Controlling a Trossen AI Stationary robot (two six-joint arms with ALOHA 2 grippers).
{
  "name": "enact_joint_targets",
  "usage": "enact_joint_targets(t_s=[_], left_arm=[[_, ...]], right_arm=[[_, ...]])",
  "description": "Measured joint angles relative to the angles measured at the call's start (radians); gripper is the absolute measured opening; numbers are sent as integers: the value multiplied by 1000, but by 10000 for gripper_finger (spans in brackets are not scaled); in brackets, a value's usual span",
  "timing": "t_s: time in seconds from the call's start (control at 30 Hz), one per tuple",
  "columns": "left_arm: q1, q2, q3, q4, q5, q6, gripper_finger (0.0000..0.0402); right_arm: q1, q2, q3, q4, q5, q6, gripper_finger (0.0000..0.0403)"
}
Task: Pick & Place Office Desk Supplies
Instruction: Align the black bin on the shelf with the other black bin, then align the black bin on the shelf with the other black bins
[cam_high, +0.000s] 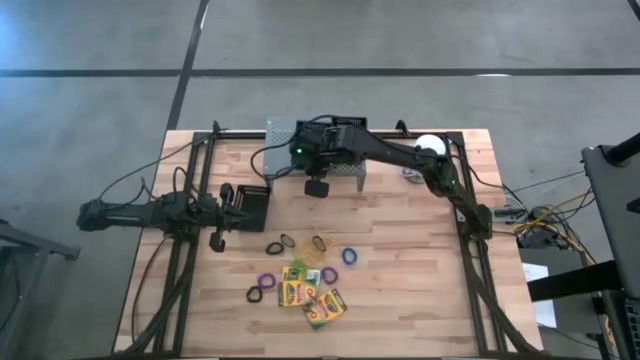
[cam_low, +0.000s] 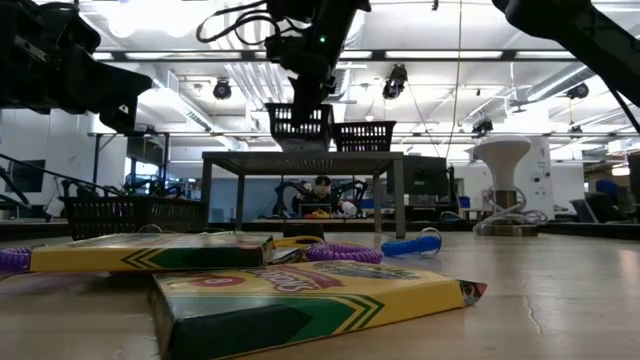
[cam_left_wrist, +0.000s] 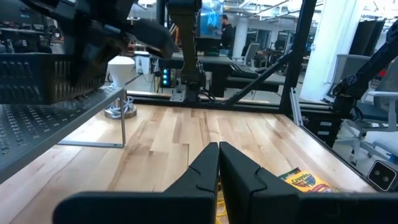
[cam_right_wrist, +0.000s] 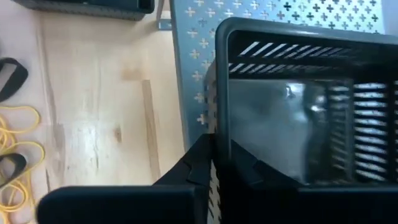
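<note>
My right gripper (cam_right_wrist: 214, 140) reaches down over the grey stand at the table's far edge (cam_high: 305, 152), shut on a black mesh bin (cam_low: 300, 120). A second bin (cam_low: 362, 135) stands beside it on the stand top. The third bin (cam_high: 252, 205) rests on the table at the left, by my left arm. My left gripper (cam_left_wrist: 217, 155) is shut and empty, held above the table and pointing toward the right side. Yellow-and-green crayon boxes (cam_high: 296, 290) lie flat near the table's near middle. Purple (cam_high: 267, 280), blue (cam_high: 349, 256) and black (cam_high: 273, 246) loops lie around them. My right gripper holds the bin by its side wall (cam_right_wrist: 219, 118), close to a corner, with one finger (cam_right_wrist: 186, 168) outside and the other inside. The fingers come from above, pointing down. The bin is upright over the stand top; whether its base touches the stand I cannot tell.
The grey perforated stand (cam_high: 280, 130) takes up the far middle of the table. A white round object with a cable (cam_high: 428, 146) sits at the far right. Black frame rails run along both table sides. Bare wood lies between the stand and the crayon boxes.
</note>
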Motion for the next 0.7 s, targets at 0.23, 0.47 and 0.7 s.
enact_joint_targets(t_s=[0.23,0.47,0.7], left_arm=[[0,0,0,0,0,0,19],[0,0,0,0,0,0,19],[0,0,0,0,0,0,19]], right_arm=[[-5,-1,-1,0,5,-5,89],[22,-31,-1,13,265,-3,125],[135,-113,0,26,283,54,126]])
